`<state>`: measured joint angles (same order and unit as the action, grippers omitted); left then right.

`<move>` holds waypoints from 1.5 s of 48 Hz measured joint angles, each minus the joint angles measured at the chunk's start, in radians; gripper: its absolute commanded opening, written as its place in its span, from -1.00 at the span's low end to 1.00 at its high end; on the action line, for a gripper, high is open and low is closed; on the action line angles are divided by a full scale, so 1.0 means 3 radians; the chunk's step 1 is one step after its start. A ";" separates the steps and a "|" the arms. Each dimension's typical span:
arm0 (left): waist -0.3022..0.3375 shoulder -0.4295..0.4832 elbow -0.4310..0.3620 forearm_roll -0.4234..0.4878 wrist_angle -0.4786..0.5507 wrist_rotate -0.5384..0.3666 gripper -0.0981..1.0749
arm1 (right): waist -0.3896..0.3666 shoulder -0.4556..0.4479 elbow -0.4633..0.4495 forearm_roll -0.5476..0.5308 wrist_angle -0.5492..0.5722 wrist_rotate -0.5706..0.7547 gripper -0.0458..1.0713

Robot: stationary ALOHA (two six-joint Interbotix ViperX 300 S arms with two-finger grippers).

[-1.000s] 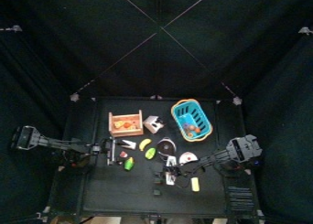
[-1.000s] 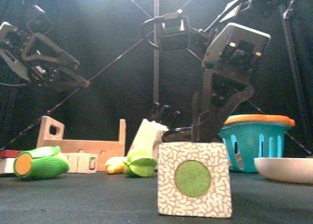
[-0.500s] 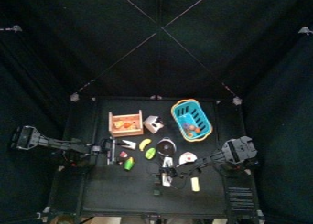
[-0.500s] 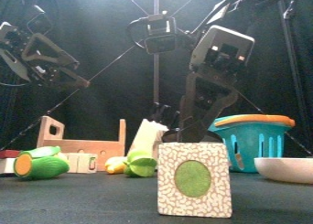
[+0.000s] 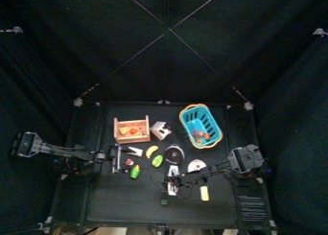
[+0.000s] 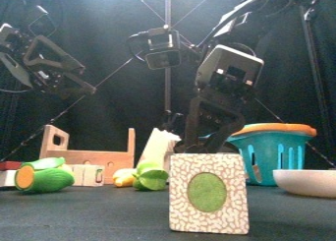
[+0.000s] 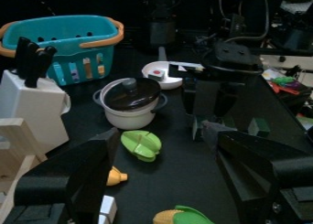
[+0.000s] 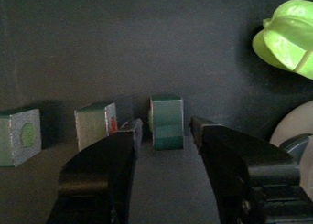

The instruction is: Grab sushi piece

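1. Near the front of the small black table, three small square sushi blocks stand in a row, close beside each other.
2. The right gripper hangs just above the end sushi block with the dark green side. Its two black jaws are open, one on each side of the block, and hold nothing.
3. In the front view, a white speckled sushi block with a green circle stands closest to the camera.
4. The left gripper rests at the left side of the table, open and empty.
5. The jaws could bump the sushi block with the red stripe next door, because the blocks stand so near.
6. The block could tip or slip out if the jaws close too high on it.
7. The bright green leafy toy lies off to the side, out of the way.
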<state>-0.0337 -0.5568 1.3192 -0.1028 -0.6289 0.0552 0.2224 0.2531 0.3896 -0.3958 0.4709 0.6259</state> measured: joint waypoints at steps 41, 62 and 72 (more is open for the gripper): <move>-0.0005 0.0000 0.0000 0.0000 0.0005 0.0000 0.93 | -0.0041 0.0005 -0.0102 -0.0072 -0.0005 0.0005 0.03; -0.0005 0.0005 0.0000 0.0000 0.0005 0.0005 0.93 | -0.0036 -0.0082 -0.0102 -0.0118 0.0000 0.0015 0.03; 0.0000 0.0000 0.0000 0.0000 0.0005 0.0005 0.93 | -0.0036 -0.0082 -0.0102 -0.0118 0.0000 0.0015 0.02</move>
<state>-0.0337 -0.5568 1.3192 -0.1028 -0.6274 0.0568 0.2117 0.2286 0.3590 -0.4310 0.4709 0.6305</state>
